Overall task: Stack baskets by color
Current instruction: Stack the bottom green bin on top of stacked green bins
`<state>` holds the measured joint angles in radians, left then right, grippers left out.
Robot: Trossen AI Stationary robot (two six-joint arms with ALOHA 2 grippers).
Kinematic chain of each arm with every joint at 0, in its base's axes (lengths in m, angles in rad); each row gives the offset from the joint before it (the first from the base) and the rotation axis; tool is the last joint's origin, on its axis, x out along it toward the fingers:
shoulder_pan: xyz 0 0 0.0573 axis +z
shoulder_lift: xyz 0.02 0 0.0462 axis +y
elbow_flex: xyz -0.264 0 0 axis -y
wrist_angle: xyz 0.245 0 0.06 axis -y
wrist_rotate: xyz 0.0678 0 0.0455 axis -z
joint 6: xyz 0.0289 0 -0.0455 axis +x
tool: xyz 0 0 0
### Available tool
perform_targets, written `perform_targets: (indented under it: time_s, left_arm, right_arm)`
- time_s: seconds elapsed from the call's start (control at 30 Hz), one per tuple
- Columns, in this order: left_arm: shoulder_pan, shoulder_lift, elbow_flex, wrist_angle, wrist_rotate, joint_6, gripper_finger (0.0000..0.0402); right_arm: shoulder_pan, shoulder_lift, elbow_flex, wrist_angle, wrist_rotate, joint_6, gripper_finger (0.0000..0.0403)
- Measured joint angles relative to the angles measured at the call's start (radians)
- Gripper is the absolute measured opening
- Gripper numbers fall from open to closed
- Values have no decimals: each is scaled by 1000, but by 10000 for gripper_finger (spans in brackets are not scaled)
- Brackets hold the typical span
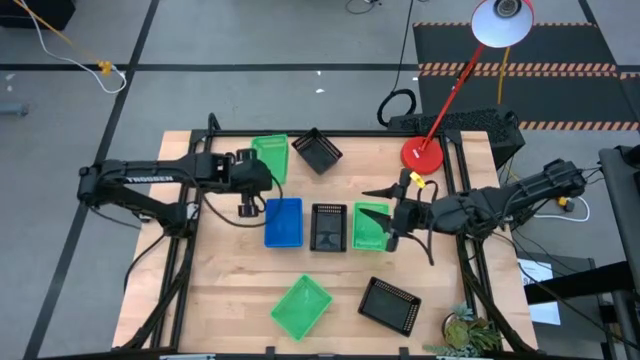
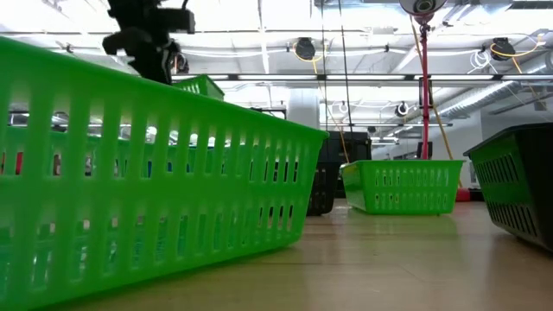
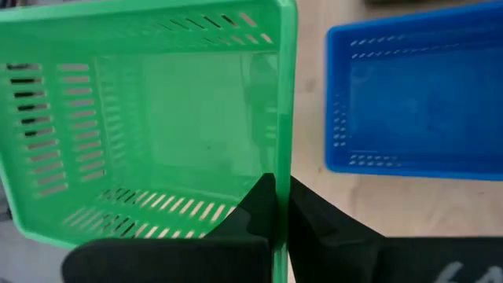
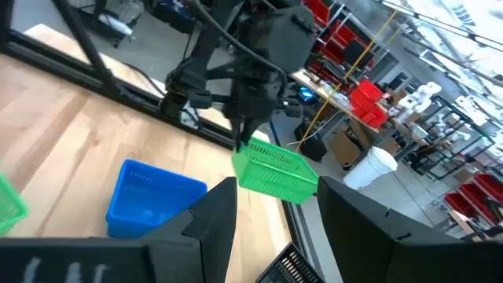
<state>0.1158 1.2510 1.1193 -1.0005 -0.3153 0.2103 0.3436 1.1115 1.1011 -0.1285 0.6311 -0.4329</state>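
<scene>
My left gripper (image 1: 256, 170) is shut on a green basket (image 1: 270, 156), held up over the table's far left part; it also shows in the right wrist view (image 4: 275, 173). A blue basket (image 1: 283, 222), a black basket (image 1: 328, 227) and a second green basket (image 1: 365, 232) stand in a row at mid table, bottoms on the wood. My right gripper (image 1: 383, 215) hangs open above that green basket, its fingers nearly level and empty (image 4: 271, 228). My left gripper pinches one side wall of the green basket at its rim (image 3: 277, 161), one finger inside the basket and one outside. The fingers come slanting down from above. The basket is lifted clear of the table and hangs tilted below the fingers (image 4: 250, 149).
Another black basket (image 1: 318, 150) lies at the far edge. A third green basket (image 1: 302, 306) and a tilted black one (image 1: 390, 304) lie near the front edge. A red lamp base (image 1: 422, 153) stands far right. Bare wood shows at the near left.
</scene>
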Motion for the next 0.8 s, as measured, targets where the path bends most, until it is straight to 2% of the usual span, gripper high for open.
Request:
perform_targets:
  time_s: [0.2, 0.4, 0.57, 0.8]
  left_arm:
    - [-67, 0, 43, -21, 0, -30, 9]
    - [-130, 71, 103, -51, 0, -35, 8]
    - [-168, 182, 185, -56, 0, -29, 17]
    - [-222, 294, 279, -54, 0, 26, 7]
  right_arm:
    - [-63, 76, 0, 140, -3, -47, 171]
    - [-115, 118, 0, 279, -44, -124, 171]
    - [-148, 125, 2, 275, -139, -80, 171]
    - [-153, 127, 2, 212, -164, -44, 171]
